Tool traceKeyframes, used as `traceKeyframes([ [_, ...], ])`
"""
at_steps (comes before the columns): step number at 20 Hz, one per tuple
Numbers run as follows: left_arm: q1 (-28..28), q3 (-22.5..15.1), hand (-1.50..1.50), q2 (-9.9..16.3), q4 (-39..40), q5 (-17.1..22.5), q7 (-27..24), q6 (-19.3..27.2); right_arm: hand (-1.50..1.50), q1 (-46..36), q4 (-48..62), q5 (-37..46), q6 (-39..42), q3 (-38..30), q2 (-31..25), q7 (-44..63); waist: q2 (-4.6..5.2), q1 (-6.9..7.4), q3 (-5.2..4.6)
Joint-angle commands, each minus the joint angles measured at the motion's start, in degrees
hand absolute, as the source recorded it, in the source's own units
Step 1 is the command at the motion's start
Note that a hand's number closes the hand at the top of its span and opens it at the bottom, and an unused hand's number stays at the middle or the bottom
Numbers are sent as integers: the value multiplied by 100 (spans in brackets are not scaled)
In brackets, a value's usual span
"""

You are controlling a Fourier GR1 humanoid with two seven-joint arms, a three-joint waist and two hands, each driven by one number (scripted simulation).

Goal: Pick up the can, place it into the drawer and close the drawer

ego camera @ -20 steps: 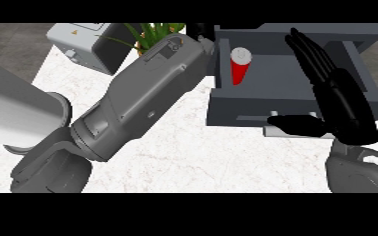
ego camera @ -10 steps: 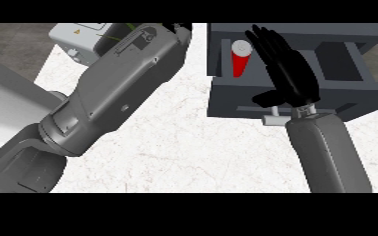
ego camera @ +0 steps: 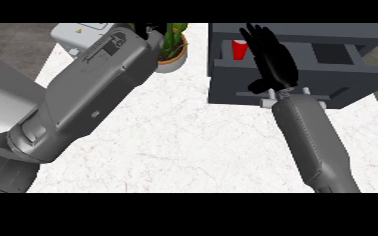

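Red can (ego camera: 240, 49) in grey drawer (ego camera: 291, 87), open right robot hand (ego camera: 272, 62) over it

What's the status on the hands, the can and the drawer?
Right hand open, flat over the drawer. Left hand partly visible at the end of its forearm. Can upright inside the drawer. Nothing blocking.

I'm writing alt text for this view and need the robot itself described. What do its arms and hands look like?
Both forearms are smooth grey casings with rounded edges. The left forearm looks bulky, with moulded panel lines and a dark slotted marking near its far end. The right forearm looks slimmer and shows a thin seam along it. The right hand is plain matt black with slender fingers. No cables or sleeves show.
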Motion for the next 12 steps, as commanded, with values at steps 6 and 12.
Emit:
traceKeyframes([
  [6, 232, 83, -150, 489, -530, -171, 386, -148, -150, -831, 2057, 224, -1393, -484, -10, -174, 112, 93, 56],
  [12, 259, 119, -150, 636, -1029, -235, 743, 93, -150, -1293, 2802, 129, -1972, -860, -284, -414, 107, 133, 60],
])
